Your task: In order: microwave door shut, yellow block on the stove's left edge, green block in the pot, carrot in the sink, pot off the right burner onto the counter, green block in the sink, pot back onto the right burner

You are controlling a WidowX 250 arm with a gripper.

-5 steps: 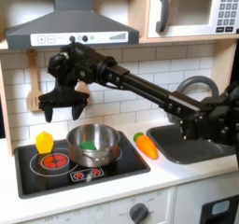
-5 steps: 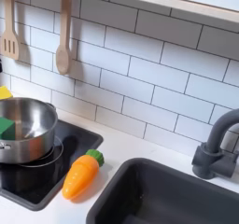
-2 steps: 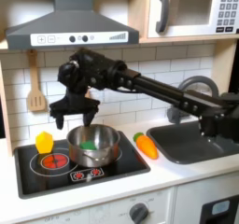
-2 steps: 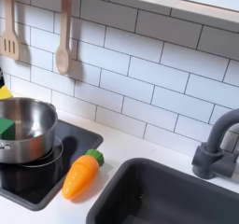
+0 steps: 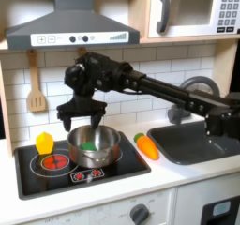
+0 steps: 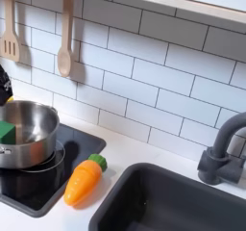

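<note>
Toy kitchen, hand (image 5: 82, 117) over pot (image 5: 93, 145).

Landmark: pot, on the stove's (image 5: 37, 175) right burner. Hand: just above the pot's rim, fingers spread open, holding nothing. Green block (image 5: 88, 146): inside the pot. Yellow block (image 5: 44, 142): on the stove beyond the pot, toward the first exterior view's left. Carrot (image 6: 82, 179): on the desk (image 5: 187, 166), between pot and sink (image 6: 173, 205). Microwave (image 5: 192, 10): above, door shut.
</note>
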